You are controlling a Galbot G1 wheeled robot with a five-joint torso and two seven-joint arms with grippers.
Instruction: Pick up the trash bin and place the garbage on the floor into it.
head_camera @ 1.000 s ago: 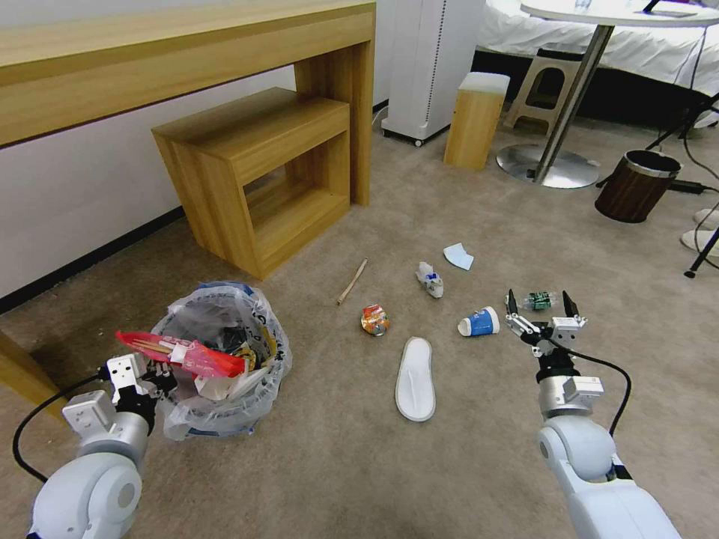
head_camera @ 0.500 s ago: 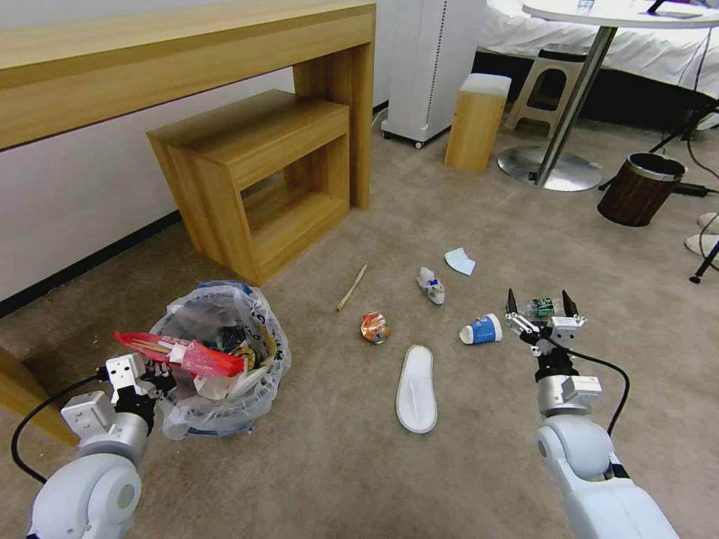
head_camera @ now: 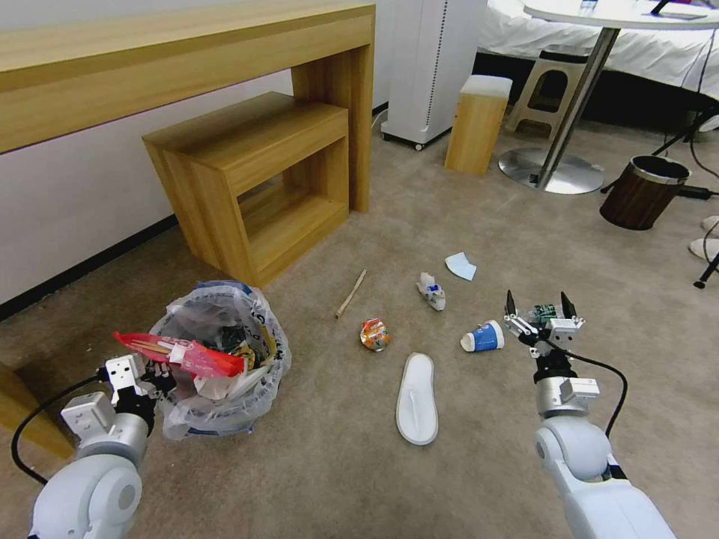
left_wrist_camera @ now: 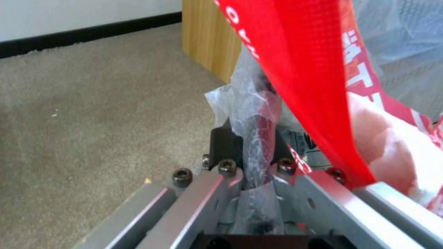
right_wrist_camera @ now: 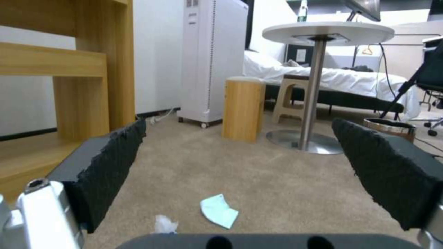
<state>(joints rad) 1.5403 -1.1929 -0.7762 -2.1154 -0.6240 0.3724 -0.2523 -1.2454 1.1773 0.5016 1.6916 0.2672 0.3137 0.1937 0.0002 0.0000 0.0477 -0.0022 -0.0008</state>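
Right gripper point(head_camera: 537, 303) lower right of head view, fingers spread wide, empty. Blue cup point(head_camera: 481, 337) just left of it, on side, long axis left-right, open end probably pointing right. Left gripper point(head_camera: 153, 372) lower left, clamped on bin point(head_camera: 217, 359) rim.

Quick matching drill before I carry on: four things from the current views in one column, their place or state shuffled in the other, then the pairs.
1. left gripper
2. right gripper
3. white slipper
4. blue paper cup

a. lying on its side on the carpet
b. flat on the carpet, nearest the robot
c. shut on the trash bin liner
d. open above the floor

1-c, 2-d, 3-b, 4-a
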